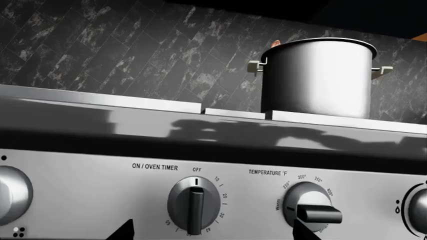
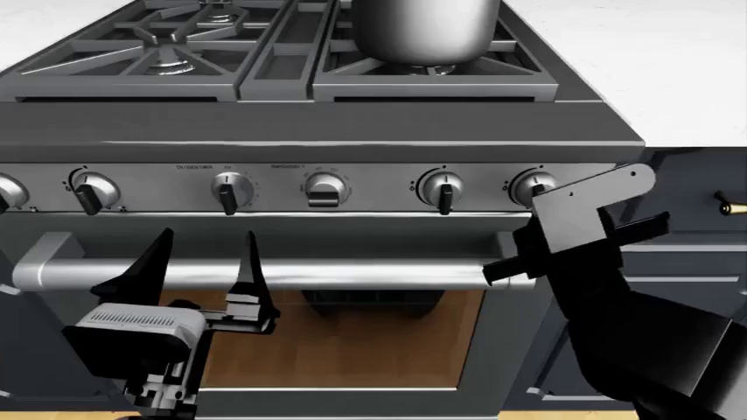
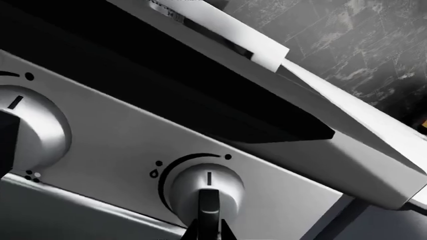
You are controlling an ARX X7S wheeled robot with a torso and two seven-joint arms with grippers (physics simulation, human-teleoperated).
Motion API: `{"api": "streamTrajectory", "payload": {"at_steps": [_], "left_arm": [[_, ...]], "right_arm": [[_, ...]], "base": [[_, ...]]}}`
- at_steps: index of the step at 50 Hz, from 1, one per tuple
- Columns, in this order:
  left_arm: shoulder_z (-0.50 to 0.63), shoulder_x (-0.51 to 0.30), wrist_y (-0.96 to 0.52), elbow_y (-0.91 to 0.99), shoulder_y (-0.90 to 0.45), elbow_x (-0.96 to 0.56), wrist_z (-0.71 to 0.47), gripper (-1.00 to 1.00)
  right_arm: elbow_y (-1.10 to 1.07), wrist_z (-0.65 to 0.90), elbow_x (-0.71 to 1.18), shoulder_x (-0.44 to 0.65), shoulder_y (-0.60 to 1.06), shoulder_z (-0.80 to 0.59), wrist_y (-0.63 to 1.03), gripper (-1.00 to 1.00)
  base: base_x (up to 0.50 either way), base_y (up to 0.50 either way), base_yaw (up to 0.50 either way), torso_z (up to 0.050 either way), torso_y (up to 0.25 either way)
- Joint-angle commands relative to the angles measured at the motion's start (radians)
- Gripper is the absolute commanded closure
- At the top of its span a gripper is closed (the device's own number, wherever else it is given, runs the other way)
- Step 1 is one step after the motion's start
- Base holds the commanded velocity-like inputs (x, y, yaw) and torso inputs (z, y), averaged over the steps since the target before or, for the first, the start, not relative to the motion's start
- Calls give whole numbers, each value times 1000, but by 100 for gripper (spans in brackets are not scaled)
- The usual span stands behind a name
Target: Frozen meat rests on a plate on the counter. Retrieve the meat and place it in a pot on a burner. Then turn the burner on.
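A tall grey metal stockpot with cream-white side handles stands at the top centre of the head view, on the dark cast-iron grate over a burner of the stove. In the left wrist view a small reddish tip of the sausage-shaped meat shows just above the pot's rim, so the meat is inside the pot. White marble-like counter fills the upper right of the head view.

Below the grates runs a brushed steel control panel with a row of round silver knobs. The black right gripper sits at the right end of the panel, in front of the rightmost silver burner knob; in the right wrist view, dark fingertips lie over the knob's lower edge. How wide the jaws stand cannot be told.

The black left gripper is at lower left of the head view, in front of the steel oven door handle. Its two fingers are spread apart and hold nothing.
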Motion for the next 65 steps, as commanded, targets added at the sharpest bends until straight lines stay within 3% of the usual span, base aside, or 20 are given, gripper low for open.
{"api": "streamTrajectory", "payload": {"at_steps": [1, 65], "left_arm": [[3, -1, 3, -2, 0, 0, -2, -100], [14, -10, 9, -9, -4, -6, -15, -100]], "right_arm": [[-30, -45, 82, -14, 31, -66, 60, 100], [-43, -120, 126, -74, 275, -228, 424, 100]], "base": [[0, 0, 0, 0, 0], [0, 0, 0, 0, 0]]}}
